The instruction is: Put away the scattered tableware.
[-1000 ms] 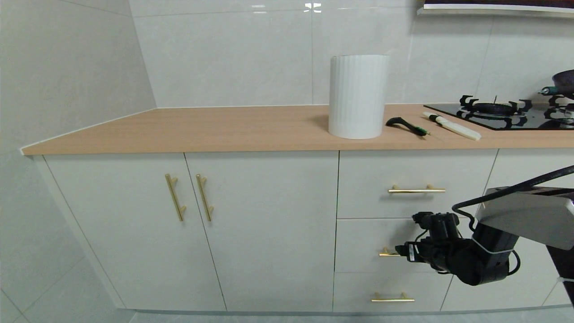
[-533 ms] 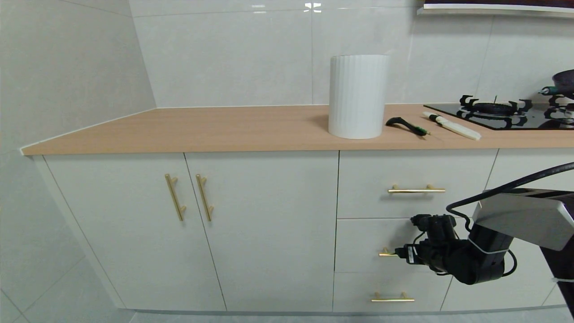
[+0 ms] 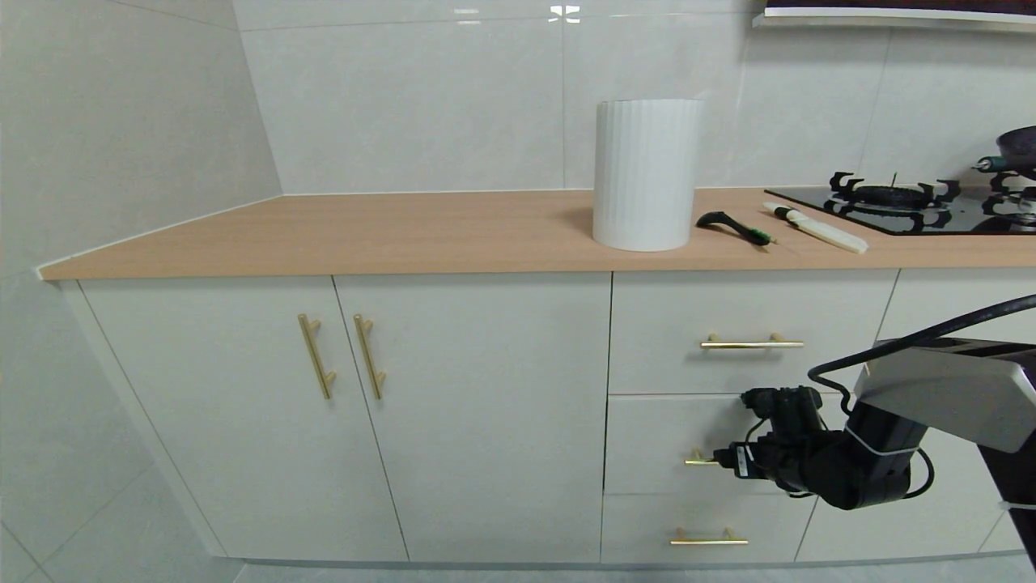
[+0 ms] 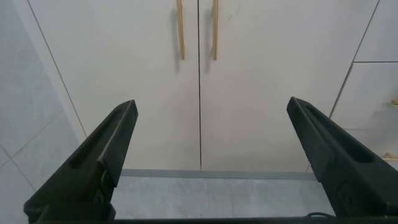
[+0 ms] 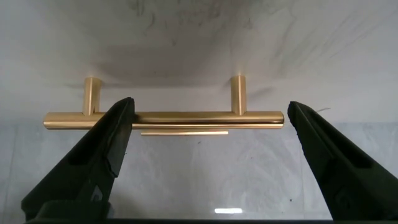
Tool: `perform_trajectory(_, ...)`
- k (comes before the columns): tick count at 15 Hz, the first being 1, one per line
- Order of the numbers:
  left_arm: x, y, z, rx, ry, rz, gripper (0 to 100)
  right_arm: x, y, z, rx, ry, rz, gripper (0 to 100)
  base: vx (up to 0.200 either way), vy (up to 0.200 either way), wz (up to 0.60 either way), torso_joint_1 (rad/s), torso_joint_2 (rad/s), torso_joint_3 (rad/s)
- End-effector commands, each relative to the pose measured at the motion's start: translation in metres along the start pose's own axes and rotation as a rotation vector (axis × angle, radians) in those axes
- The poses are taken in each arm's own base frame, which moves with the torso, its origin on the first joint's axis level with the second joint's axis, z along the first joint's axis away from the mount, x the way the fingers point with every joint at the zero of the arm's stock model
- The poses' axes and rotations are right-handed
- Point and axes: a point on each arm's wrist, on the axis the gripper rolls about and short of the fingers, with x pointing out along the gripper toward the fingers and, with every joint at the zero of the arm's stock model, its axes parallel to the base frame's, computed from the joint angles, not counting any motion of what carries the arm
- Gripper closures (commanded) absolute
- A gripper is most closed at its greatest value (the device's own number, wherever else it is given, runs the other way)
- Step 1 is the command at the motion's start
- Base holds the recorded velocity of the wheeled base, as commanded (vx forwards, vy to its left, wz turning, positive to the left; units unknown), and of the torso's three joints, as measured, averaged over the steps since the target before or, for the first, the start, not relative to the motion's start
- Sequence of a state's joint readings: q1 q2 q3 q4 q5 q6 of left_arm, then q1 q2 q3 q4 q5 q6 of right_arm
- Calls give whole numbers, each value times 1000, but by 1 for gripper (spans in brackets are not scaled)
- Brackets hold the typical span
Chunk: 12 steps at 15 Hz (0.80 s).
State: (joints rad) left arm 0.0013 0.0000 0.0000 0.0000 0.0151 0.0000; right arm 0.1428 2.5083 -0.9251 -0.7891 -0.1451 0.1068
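On the wooden counter (image 3: 405,231) lie a black-and-green utensil (image 3: 732,227) and a white-handled utensil (image 3: 813,227), just right of a tall white ribbed container (image 3: 645,174). My right gripper (image 3: 723,461) is low in front of the drawer stack, at the brass handle (image 3: 698,460) of the middle drawer. In the right wrist view that handle (image 5: 163,117) runs across the gap of the open right gripper (image 5: 209,124), close ahead of the fingers (image 5: 93,168). My left gripper (image 4: 211,107) is open and empty, facing the double cabinet doors (image 4: 199,81).
A gas hob (image 3: 898,202) with a dark pan at its far edge sits at the counter's right end. Below are two cabinet doors with vertical brass handles (image 3: 316,356) and three stacked drawers, all shut. Tiled wall lies to the left and behind.
The right arm has sunk and shifted very slightly while its gripper stays at the middle drawer handle. Nothing on the counter has moved.
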Motion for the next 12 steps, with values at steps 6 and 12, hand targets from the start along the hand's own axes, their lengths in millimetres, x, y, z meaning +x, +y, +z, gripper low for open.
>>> perform_trajectory(6,0,0,0,0,0,0,0,-16,1,-4,-13,37,3,0,0,0,0,0,0,0)
perform_trajectory(12,0,0,0,0,0,0,0,-156,0,25,-67,18,109,0,0,0,0,0,0,0)
